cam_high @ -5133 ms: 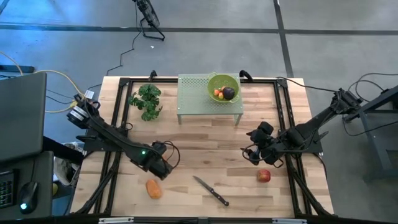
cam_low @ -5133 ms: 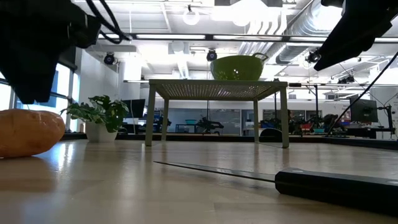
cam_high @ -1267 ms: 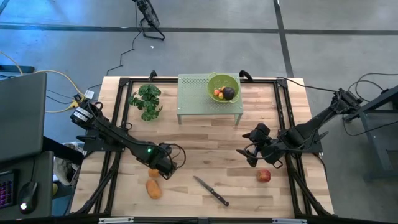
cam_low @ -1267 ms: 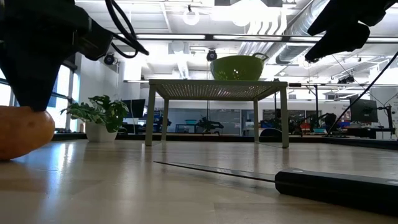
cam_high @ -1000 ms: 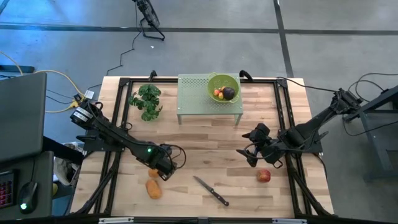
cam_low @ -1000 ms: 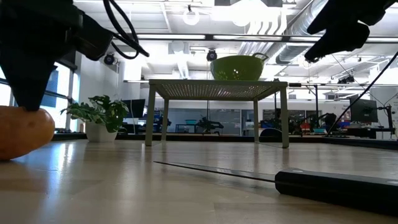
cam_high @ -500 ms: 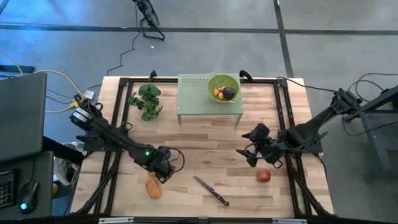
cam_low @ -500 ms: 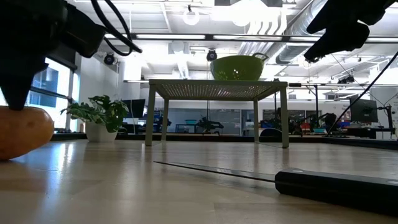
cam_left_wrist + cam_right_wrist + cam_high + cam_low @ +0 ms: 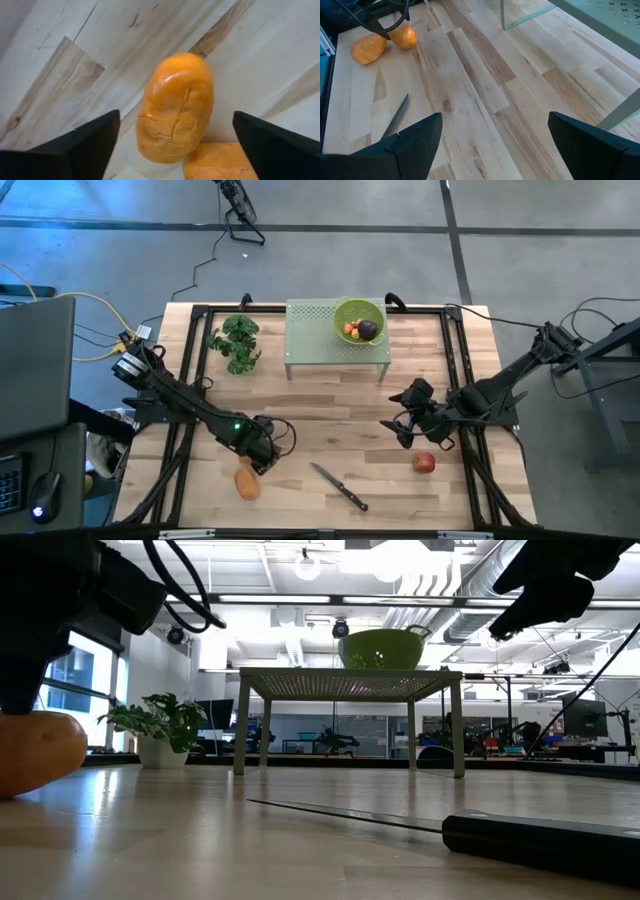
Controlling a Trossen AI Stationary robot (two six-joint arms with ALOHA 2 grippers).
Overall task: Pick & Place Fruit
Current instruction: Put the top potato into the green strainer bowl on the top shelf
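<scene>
The stand (image 9: 337, 337) sits at the table's (image 9: 330, 405) far edge, middle, with the bowl (image 9: 360, 320) on its right end and fruit inside. The leafy bunch (image 9: 236, 343) lies left of the stand. Near the front edge, two oblong fruits (image 9: 246, 480) lie touching at the left, the knife (image 9: 338, 486) in the middle, the apple (image 9: 425, 463) to the right. The left gripper (image 9: 262, 460) hangs over the oblong fruits; the right gripper (image 9: 403, 430) sits behind the apple.

second orange fruit (image 9: 220, 161): cut off by edge | knife (image 9: 545, 837): handle cropped
</scene>
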